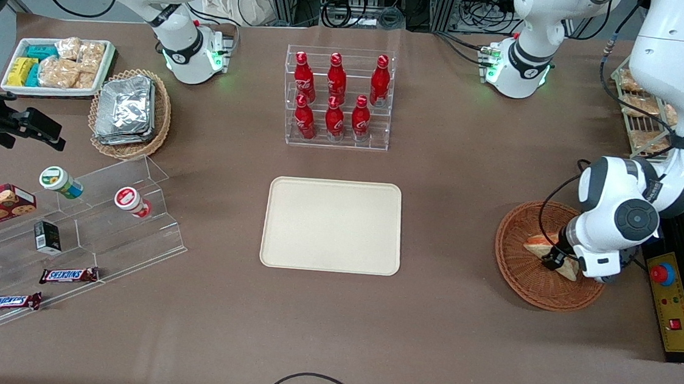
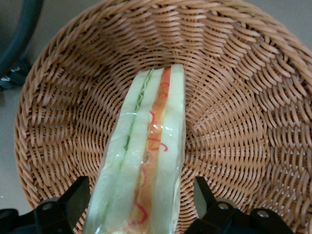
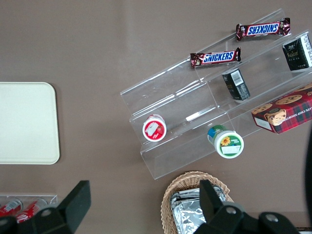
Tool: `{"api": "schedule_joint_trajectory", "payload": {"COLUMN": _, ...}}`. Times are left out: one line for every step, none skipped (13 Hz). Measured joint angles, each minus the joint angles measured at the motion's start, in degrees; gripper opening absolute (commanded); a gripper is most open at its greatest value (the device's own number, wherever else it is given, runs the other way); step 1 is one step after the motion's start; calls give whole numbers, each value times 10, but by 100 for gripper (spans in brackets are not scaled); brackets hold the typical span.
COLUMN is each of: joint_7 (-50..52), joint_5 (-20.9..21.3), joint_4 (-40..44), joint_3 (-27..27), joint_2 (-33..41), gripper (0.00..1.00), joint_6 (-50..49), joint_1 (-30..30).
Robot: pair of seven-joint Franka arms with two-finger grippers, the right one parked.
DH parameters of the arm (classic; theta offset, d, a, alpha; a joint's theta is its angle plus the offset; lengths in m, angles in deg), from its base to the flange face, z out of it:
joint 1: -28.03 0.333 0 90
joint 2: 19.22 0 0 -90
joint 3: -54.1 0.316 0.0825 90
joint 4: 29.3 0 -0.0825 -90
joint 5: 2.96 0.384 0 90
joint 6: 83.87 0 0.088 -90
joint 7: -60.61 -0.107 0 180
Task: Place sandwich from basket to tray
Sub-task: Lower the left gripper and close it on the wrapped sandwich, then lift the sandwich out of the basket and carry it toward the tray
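The sandwich (image 1: pixel 540 247), a wrapped wedge of pale bread with an orange-red filling stripe (image 2: pixel 146 161), lies in the reddish-brown wicker basket (image 1: pixel 528 286) toward the working arm's end of the table. My gripper (image 1: pixel 556 259) is lowered into the basket (image 2: pixel 234 97) over the sandwich. Its black fingers (image 2: pixel 77 197) stand open on either side of the wedge's wide end, with a thin gap showing at each side. The cream tray (image 1: pixel 333 225) lies flat at the table's middle with nothing on it; its corner also shows in the right wrist view (image 3: pixel 27 122).
A clear rack of red bottles (image 1: pixel 338 97) stands farther from the camera than the tray. A yellow control box with a red button (image 1: pixel 669 297) lies beside the basket. A stepped acrylic stand with snacks (image 1: pixel 71 225), a tan basket of foil packets (image 1: pixel 128 111) and a white snack tray (image 1: pixel 59 66) sit toward the parked arm's end.
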Motion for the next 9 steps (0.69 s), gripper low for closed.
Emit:
{"api": "schedule_joint_trajectory", "payload": {"joint_7": 0, "joint_5": 0, "joint_4": 0, "joint_3": 0, "joint_2": 0, "gripper": 37, "joint_6": 0, "joint_1": -2}}
{"api": "schedule_joint_trajectory", "payload": {"joint_7": -2, "joint_5": 1, "joint_4": 0, "joint_3": 0, "joint_2": 0, "gripper": 29, "joint_6": 0, "joint_1": -3}}
{"api": "schedule_joint_trajectory", "payload": {"joint_7": -7, "joint_5": 1, "joint_4": 0, "joint_3": 0, "joint_2": 0, "gripper": 24, "joint_6": 0, "joint_1": -4}}
{"api": "schedule_joint_trajectory", "payload": {"joint_7": -18, "joint_5": 2, "joint_4": 0, "joint_3": 0, "joint_2": 1, "gripper": 19, "joint_6": 0, "joint_1": -5}}
{"api": "schedule_joint_trajectory", "payload": {"joint_7": -29, "joint_5": 2, "joint_4": 1, "joint_3": 1, "joint_2": 1, "gripper": 12, "joint_6": 0, "joint_1": -5}}
{"api": "schedule_joint_trajectory", "payload": {"joint_7": -37, "joint_5": 2, "joint_4": 1, "joint_3": 1, "joint_2": 2, "gripper": 5, "joint_6": 0, "joint_1": -5}}
{"api": "schedule_joint_trajectory", "payload": {"joint_7": -44, "joint_5": 2, "joint_4": 2, "joint_3": 1, "joint_2": 4, "gripper": 0, "joint_6": -3, "joint_1": -5}}
{"api": "schedule_joint_trajectory", "payload": {"joint_7": -55, "joint_5": 2, "joint_4": 5, "joint_3": 1, "joint_2": 7, "gripper": 0, "joint_6": -13, "joint_1": -5}}
{"api": "schedule_joint_trajectory", "payload": {"joint_7": -69, "joint_5": 2, "joint_4": 13, "joint_3": 1, "joint_2": 11, "gripper": 0, "joint_6": -36, "joint_1": -5}}
